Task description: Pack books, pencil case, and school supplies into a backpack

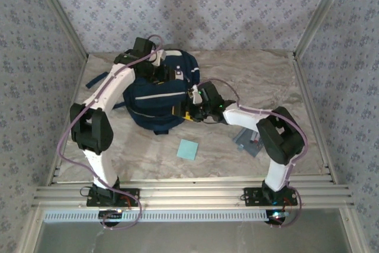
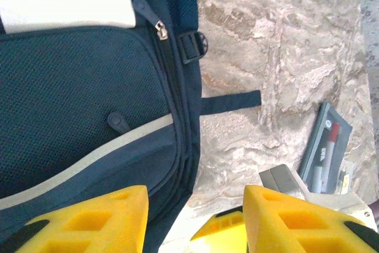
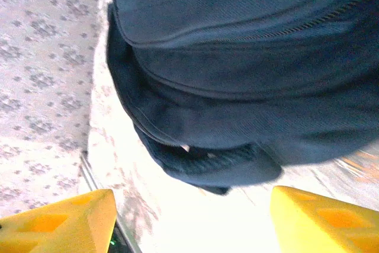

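The navy backpack [image 1: 155, 98] with white trim lies at the middle back of the table, and in the left wrist view its mesh front [image 2: 83, 93] faces the camera. My left gripper [image 1: 163, 74] hangs over its far top, open [image 2: 195, 223], with nothing between the yellow fingers. At the bag's right edge my right gripper [image 1: 185, 111] is open too [image 3: 192, 223], its fingers wide apart just short of the dark fabric [image 3: 237, 75]. The light-blue pad [image 1: 188, 149] lies flat in front of the bag. Partly under my right arm lies the pencil case [image 1: 249, 140], its pens showing [image 2: 325, 146]. The books are out of view.
A loose dark strap [image 2: 231, 102] trails from the bag onto the marble table [image 1: 266, 81]. Patterned walls close in the left, back and right sides. A slotted metal rail [image 1: 189, 194] runs along the near edge by the arm bases.
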`<state>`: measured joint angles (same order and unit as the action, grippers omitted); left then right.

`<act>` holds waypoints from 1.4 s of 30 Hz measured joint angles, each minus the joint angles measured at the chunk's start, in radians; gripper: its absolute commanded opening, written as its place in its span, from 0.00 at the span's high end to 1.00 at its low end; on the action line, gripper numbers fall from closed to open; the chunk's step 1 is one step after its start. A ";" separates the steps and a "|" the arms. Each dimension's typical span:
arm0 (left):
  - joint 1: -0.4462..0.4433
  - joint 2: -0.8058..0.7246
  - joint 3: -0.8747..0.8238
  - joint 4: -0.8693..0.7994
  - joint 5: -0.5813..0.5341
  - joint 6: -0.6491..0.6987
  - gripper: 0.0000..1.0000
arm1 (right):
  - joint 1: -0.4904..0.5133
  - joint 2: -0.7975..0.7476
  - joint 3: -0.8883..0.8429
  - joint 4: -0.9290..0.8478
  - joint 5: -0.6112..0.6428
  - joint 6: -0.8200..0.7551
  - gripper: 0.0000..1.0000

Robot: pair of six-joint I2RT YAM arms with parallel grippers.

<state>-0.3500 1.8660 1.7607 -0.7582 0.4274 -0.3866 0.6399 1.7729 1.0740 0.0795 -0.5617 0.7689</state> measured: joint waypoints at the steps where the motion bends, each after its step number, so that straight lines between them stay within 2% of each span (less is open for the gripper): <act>1: -0.003 0.000 0.000 0.004 -0.002 0.000 0.54 | -0.008 -0.016 -0.001 -0.035 0.003 -0.020 0.28; 5: -0.029 0.023 0.021 0.001 -0.044 0.003 0.54 | -0.078 -0.109 -0.011 -0.195 0.045 -0.122 0.27; 10: -0.122 0.129 0.139 -0.019 -0.183 0.036 0.55 | -0.222 -0.188 -0.009 -0.330 0.125 -0.229 0.27; 15: -0.230 0.317 0.367 -0.085 -0.345 0.058 0.59 | -0.336 -0.191 0.014 -0.410 0.205 -0.296 0.27; 18: -0.271 0.462 0.558 -0.150 -0.431 0.064 0.66 | -0.371 -0.191 0.023 -0.420 0.226 -0.312 0.28; 23: -0.296 0.668 0.804 -0.266 -0.536 0.060 0.68 | -0.393 -0.191 0.024 -0.421 0.245 -0.323 0.28; 31: -0.298 0.763 0.832 -0.356 -0.643 0.054 0.70 | -0.394 -0.191 0.024 -0.420 0.245 -0.325 0.29; 35: -0.306 0.772 0.832 -0.366 -0.673 0.063 0.60 | -0.394 -0.191 0.024 -0.420 0.245 -0.325 0.29; 38: -0.311 0.792 0.837 -0.373 -0.681 0.061 0.58 | -0.394 -0.191 0.024 -0.420 0.245 -0.325 0.30; 40: -0.311 0.804 0.838 -0.373 -0.682 0.061 0.61 | -0.394 -0.191 0.024 -0.420 0.245 -0.325 0.30; 41: -0.311 0.805 0.838 -0.372 -0.682 0.060 0.66 | -0.394 -0.192 0.024 -0.420 0.245 -0.325 0.30; 42: -0.311 0.805 0.838 -0.372 -0.684 0.056 0.77 | -0.394 -0.191 0.024 -0.419 0.245 -0.325 0.30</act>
<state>-0.6609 2.6709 2.5984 -1.1301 -0.2569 -0.3302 0.2462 1.5818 1.0981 -0.3397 -0.3164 0.4435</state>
